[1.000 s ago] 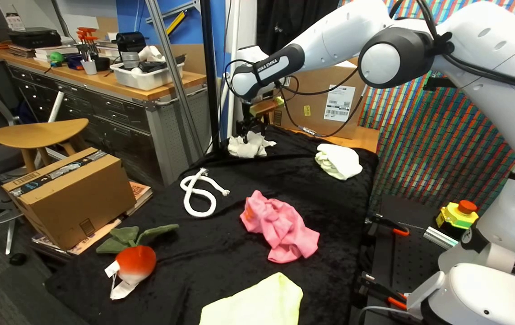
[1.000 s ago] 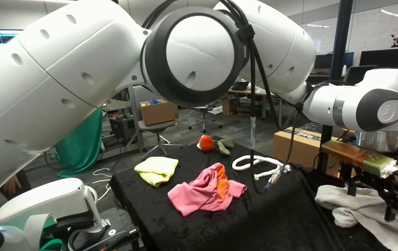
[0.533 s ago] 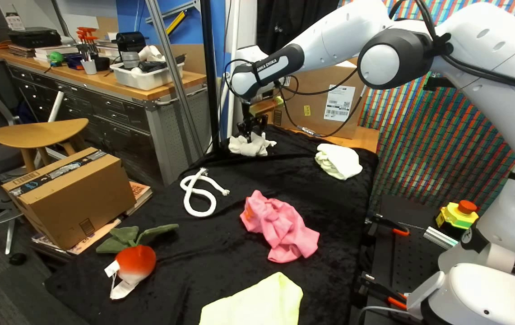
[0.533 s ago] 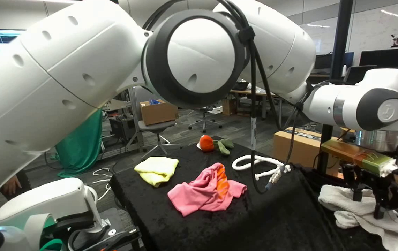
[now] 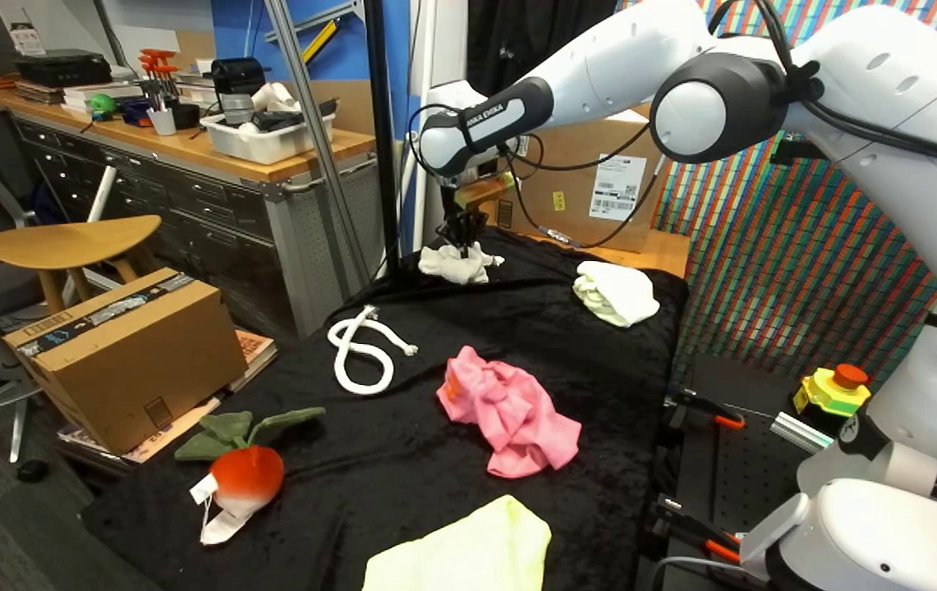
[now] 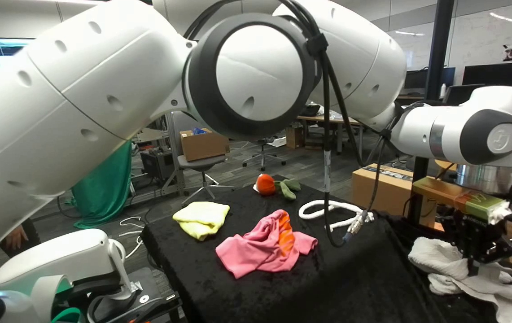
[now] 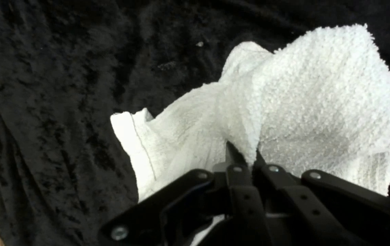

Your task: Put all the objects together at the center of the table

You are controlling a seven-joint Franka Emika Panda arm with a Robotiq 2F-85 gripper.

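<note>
A white towel (image 7: 321, 95) lies crumpled at one end of the black-draped table (image 5: 402, 468). My gripper (image 7: 246, 159) points down into it, shut on a pinched fold whose edge rises between the fingertips. The same towel (image 6: 502, 291) still rests on the cloth in both exterior views. Nearer the table's middle is a pink cloth (image 5: 509, 419) with an orange patch. A white rope (image 5: 365, 389) curls beside it. The plush radish (image 5: 248, 478), red with green leaves, a yellow cloth (image 5: 468, 550) and a folded pale-green cloth (image 5: 616, 294) lie farther out.
A black cable (image 6: 327, 179) hangs from the arm over the table. Behind the gripper stands a large cardboard box (image 5: 583, 180); a smaller box (image 5: 131, 361) sits off the table's side. Pliers (image 5: 706, 406) and an emergency-stop button (image 5: 833, 392) are near the robot's base.
The gripper's fingers have come together from wide apart, gathering a fold of the white towel between them. The towel has bunched and shifted slightly. The other objects lie where they were.
</note>
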